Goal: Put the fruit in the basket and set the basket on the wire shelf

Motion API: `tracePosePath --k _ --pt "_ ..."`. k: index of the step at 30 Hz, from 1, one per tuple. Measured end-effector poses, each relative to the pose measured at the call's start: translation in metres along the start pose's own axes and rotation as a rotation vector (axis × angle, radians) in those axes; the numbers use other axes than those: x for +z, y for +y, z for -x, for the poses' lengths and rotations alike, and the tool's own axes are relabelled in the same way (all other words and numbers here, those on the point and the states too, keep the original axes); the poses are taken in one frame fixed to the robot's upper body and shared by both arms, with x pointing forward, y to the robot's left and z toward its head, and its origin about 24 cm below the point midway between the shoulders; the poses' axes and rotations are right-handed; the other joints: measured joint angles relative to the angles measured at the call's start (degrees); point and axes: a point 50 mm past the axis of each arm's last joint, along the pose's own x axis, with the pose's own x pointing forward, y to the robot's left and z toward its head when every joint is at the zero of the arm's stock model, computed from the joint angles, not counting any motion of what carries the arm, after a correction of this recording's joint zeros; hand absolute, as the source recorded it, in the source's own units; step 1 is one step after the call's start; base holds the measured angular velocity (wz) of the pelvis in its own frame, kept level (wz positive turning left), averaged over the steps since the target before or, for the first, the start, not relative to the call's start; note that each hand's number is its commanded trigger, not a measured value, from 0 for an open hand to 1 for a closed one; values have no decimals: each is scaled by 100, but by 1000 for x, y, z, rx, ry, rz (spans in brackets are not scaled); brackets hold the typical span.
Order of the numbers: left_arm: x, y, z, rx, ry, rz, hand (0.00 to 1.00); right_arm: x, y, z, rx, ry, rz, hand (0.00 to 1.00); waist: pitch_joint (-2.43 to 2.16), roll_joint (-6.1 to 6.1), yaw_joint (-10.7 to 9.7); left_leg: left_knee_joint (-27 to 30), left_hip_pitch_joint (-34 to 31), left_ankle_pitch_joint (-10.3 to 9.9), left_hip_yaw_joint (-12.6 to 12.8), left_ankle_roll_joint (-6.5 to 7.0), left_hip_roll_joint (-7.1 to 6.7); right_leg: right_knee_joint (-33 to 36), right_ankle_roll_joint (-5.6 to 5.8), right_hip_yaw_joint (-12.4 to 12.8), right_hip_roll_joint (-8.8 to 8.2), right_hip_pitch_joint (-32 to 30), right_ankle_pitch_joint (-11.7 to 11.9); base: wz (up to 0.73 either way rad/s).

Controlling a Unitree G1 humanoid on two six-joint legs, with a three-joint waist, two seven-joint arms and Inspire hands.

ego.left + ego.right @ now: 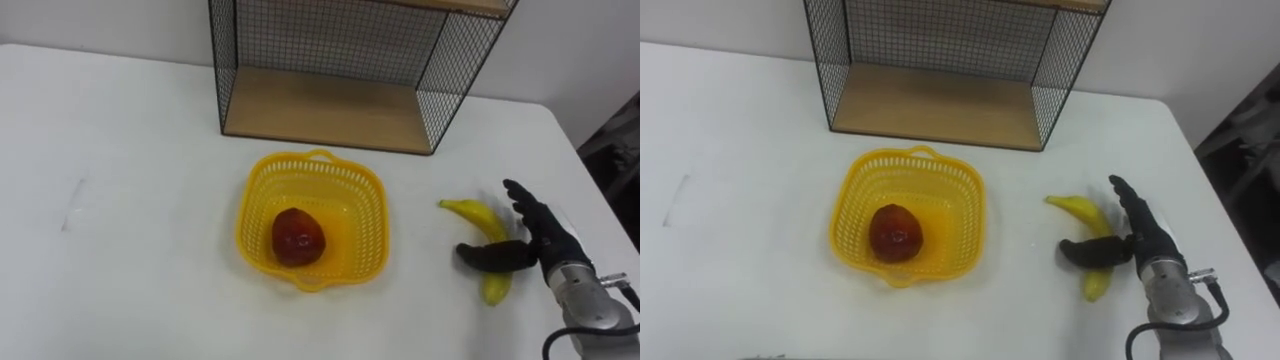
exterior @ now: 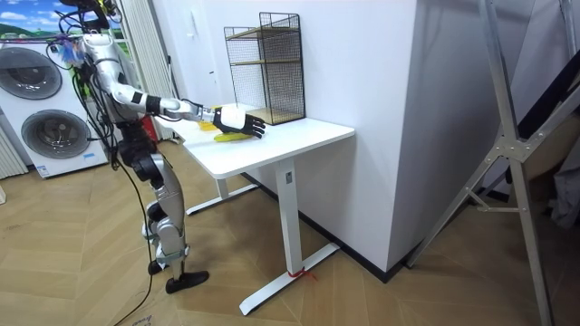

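Right robot hand (image 1: 548,240) is lying right of the basket (image 1: 372,220), fingers straight, thumb across the banana (image 1: 475,213), apparently not gripping. Red fruit (image 1: 298,238) is sitting inside the basket.

A yellow open-weave basket (image 1: 372,225) stands upright on the white counter (image 1: 140,150) with a red apple (image 1: 298,238) on its floor, a curved yellow banana (image 1: 474,215) lying flat to the basket's right, apart from it, and the black wire shelf (image 1: 320,108) with its wooden board standing just behind the basket.
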Motion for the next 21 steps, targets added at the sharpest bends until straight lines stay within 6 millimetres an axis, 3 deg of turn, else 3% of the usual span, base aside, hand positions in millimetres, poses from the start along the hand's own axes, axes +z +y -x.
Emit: tracePosePath --k 1,2,8,14,21 --pt "0 0 0 0 0 0 0 0 0 0 1 1 -1 92 9 29 0 3 15 0 -4 0 0 0 -1 -5 0 18 2 0" --pt "0 0 0 0 1 0 0 -1 0 0 1 2 -1 100 12 43 0 2 27 0 -6 0 0 0 -2 -7 0 31 3 0" --pt "-2 0 0 -1 4 -1 0 -2 -2 -1 -22 7 41 100 10 144 5 31 71 0 -30 -1 -5 9 -13 -49 -6 98 16 0" --pt "-2 -1 0 -2 7 10 0 -13 -3 -1 -58 43 129 100 5 120 1 76 75 0 -161 -1 -15 -14 -9 -161 -33 185 13 12" --pt "-2 0 0 -1 9 9 0 -22 -3 -3 -76 87 159 100 -39 11 32 82 127 -1 -190 -3 -11 -94 -8 -160 -6 289 12 2"
